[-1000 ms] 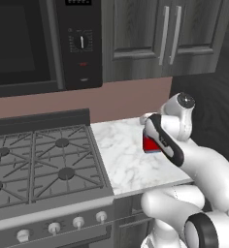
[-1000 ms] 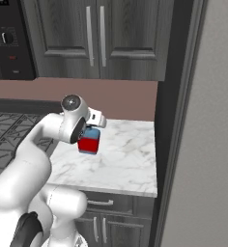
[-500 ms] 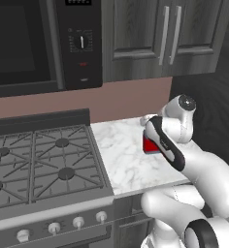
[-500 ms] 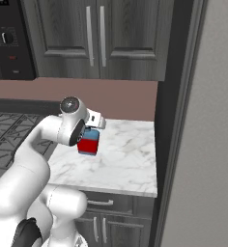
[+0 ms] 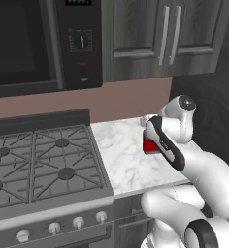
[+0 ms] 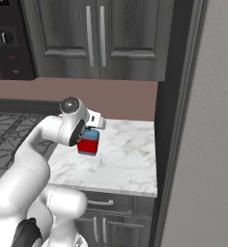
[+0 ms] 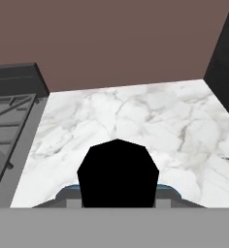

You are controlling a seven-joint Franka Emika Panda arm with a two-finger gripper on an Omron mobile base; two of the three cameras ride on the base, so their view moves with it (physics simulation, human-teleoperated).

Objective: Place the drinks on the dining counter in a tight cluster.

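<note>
You've got the gripper [image 6: 88, 132] clamped on the squat red-and-blue bottle [image 6: 88, 144]; its jaws are closed on the upper part, near the black cap [image 7: 118, 172]. In the hand view that cap sits at 6 o'clock of the frame, big and dark, with a sliver of blue shoulder on each side of it. The fingertips themselves are hidden behind the cap there, so you can't see the contact directly.

In the right base view the bottle hangs under the wrist, red face toward you, blue above and below the red, over the small marble worktop [image 6: 130, 159]. Whether it touches the marble or hangs just above it you can't tell. In the left base view only a red patch of the bottle [image 5: 149, 144] shows, at 9 o'clock of the forearm.

The worktop adjoins the gas stove [image 5: 39, 162], which lies at 9 o'clock of the bottle. Dark cabinets [image 6: 94, 36] hang at 12 o'clock, above the brown backsplash [image 7: 116, 43]. A microwave [image 5: 34, 41] hangs over the stove.
</note>
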